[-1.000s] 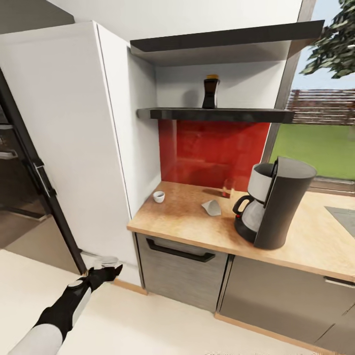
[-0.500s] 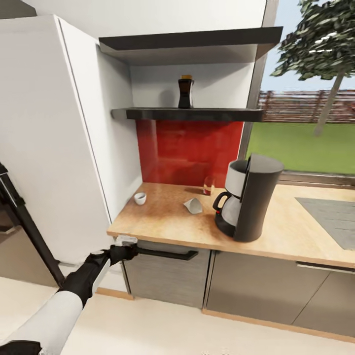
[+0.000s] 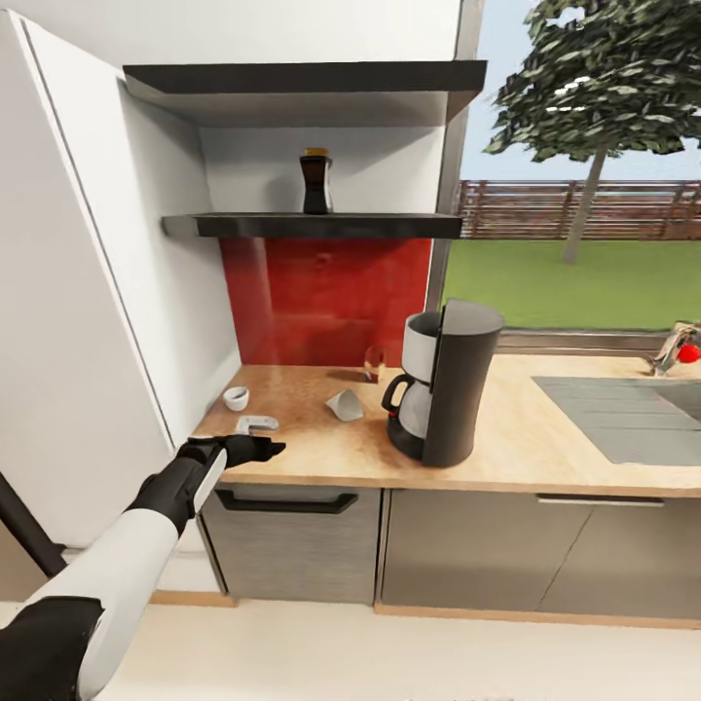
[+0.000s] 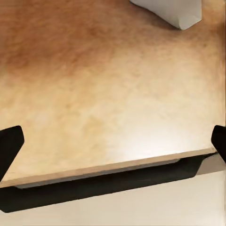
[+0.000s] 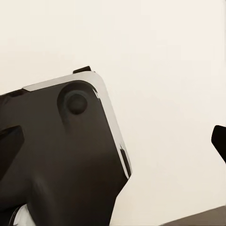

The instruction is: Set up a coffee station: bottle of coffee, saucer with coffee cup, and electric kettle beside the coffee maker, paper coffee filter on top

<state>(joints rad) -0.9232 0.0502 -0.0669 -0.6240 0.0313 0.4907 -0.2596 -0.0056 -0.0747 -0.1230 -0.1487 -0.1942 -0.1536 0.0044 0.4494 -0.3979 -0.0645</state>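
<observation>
The coffee maker (image 3: 443,385) stands on the kitchen countertop (image 3: 526,448). On the lower kitchen shelf (image 3: 312,226) stands the bottle of coffee (image 3: 314,180). The coffee cup (image 3: 236,397) sits at the counter's back left. A paper coffee filter (image 3: 345,404) lies on its side between the cup and the machine. The saucer (image 3: 256,424) is out of view; the white piece at the front left corner is part of my left gripper (image 3: 268,449). In the left wrist view, that gripper (image 4: 114,143) is open over the counter edge with nothing between its fingers. My right gripper (image 5: 114,140) is open too. The electric kettle is out of view.
A small glass (image 3: 375,365) stands by the red backsplash behind the coffee maker. A sink (image 3: 623,414) with a tap (image 3: 677,349) lies to the right. Under the counter corner is a grey drawer with a black handle (image 3: 287,502). A tall white cabinet (image 3: 88,292) walls the left side.
The camera has swung right. My left arm rose from floor height to the counter's front edge. The gripper's white part came up with it and now shows over the countertop.
</observation>
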